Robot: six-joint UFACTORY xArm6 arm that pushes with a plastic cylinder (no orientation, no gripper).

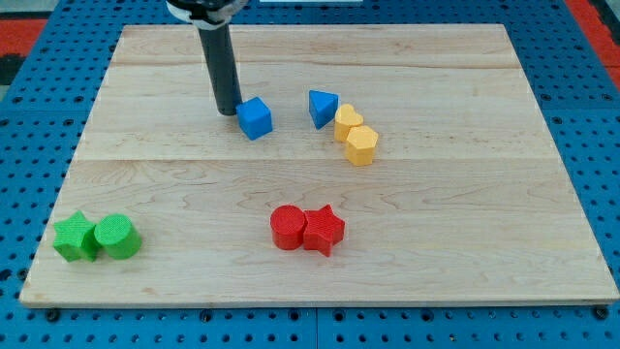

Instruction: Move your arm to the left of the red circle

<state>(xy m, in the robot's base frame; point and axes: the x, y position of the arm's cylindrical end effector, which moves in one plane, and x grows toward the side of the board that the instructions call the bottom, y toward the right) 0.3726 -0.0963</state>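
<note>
Near view's bottom: red circle [287, 227], round, touching red star [325, 230]; my tip [229, 111] well above; no fingers.

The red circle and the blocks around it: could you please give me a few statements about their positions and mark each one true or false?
1. The red circle touches the red star. True.
2. My tip rests at the red circle's left. False: it is far toward the view's top, just left of the blue cube.
3. Two green blocks sit at the view's bottom left. True.
4. The blue triangle lies left of the blue cube. False: it lies to its right, beside the yellow blocks.
</note>
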